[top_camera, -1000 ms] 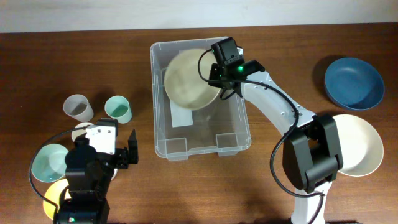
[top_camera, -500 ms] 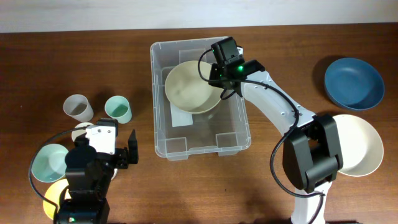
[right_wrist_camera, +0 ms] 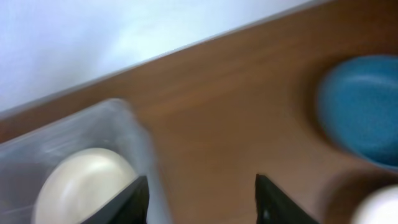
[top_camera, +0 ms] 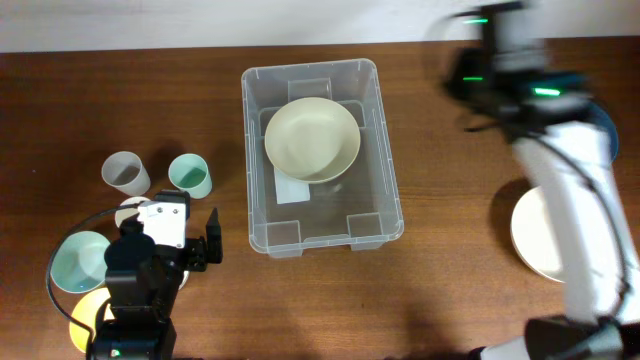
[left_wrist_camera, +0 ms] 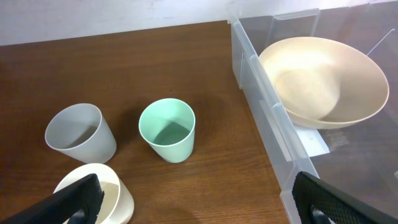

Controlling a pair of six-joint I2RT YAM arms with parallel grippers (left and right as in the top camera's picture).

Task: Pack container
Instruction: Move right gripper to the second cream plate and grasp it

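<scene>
The clear plastic container (top_camera: 384, 150) stands at the middle back of the table. A cream bowl (top_camera: 311, 139) rests upright inside it at the far end, over the white label; it also shows in the left wrist view (left_wrist_camera: 323, 81) and the right wrist view (right_wrist_camera: 81, 186). My right gripper (top_camera: 480, 80) is blurred by motion, right of the container and outside it. Its fingers (right_wrist_camera: 202, 199) are open and empty over bare table. My left gripper (left_wrist_camera: 199, 205) is open and empty at the front left, beside the container's wall (left_wrist_camera: 267, 124).
A grey cup (left_wrist_camera: 79, 132), a mint cup (left_wrist_camera: 166, 129) and a white cup (left_wrist_camera: 102, 193) stand left of the container. A mint bowl (top_camera: 78, 260) and a yellow one (top_camera: 85, 320) lie under the left arm. A blue bowl (right_wrist_camera: 360, 106) and a large cream bowl (top_camera: 535, 240) are at the right.
My right gripper let go of the cream bowl, which settled flat in the container. The right arm then swung up and out to the right. The left arm has not moved.
</scene>
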